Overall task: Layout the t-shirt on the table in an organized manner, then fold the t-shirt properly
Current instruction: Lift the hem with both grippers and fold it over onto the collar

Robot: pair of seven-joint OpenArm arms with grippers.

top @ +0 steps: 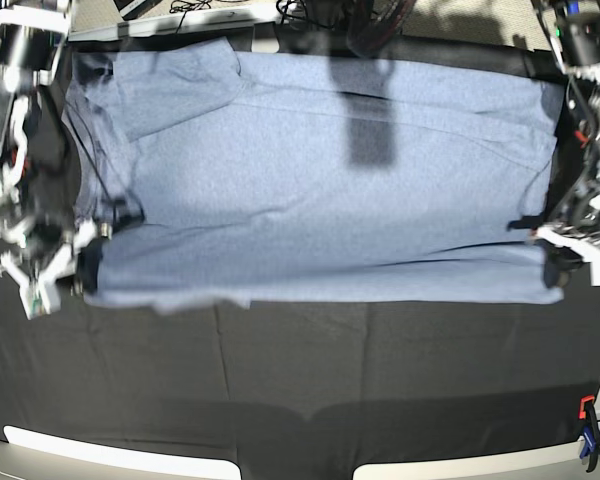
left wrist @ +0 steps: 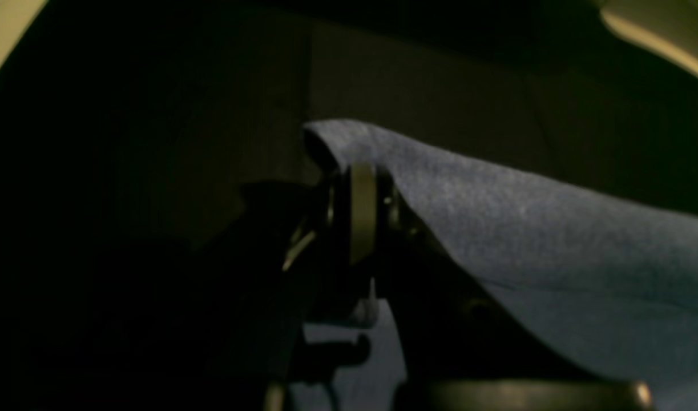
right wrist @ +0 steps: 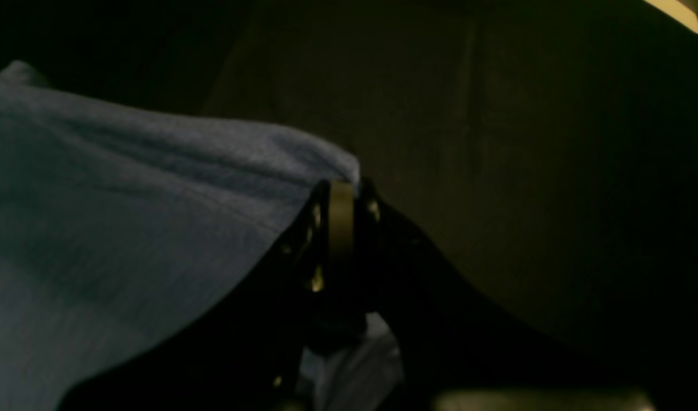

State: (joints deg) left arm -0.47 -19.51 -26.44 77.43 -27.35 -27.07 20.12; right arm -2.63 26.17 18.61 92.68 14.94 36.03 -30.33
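Note:
The blue-grey t-shirt (top: 310, 180) lies spread wide across the far half of the black table (top: 300, 370), with a sleeve at the far left. My right gripper (top: 88, 265) is shut on the shirt's near left corner. In the right wrist view the cloth (right wrist: 126, 200) drapes from that gripper's (right wrist: 342, 191) closed tips. At the near right corner, my left gripper (top: 555, 262) pinches the shirt as well. The left wrist view shows that gripper (left wrist: 357, 182) with fabric (left wrist: 525, 228) hanging off to the right. The near edge stretches between the two grippers. No lettering shows.
Black cloth covers the near half of the table. A red and blue clamp (top: 587, 432) sits at the near right edge. Cables and equipment lie beyond the far edge. A dark shadow (top: 370, 130) falls on the shirt's middle.

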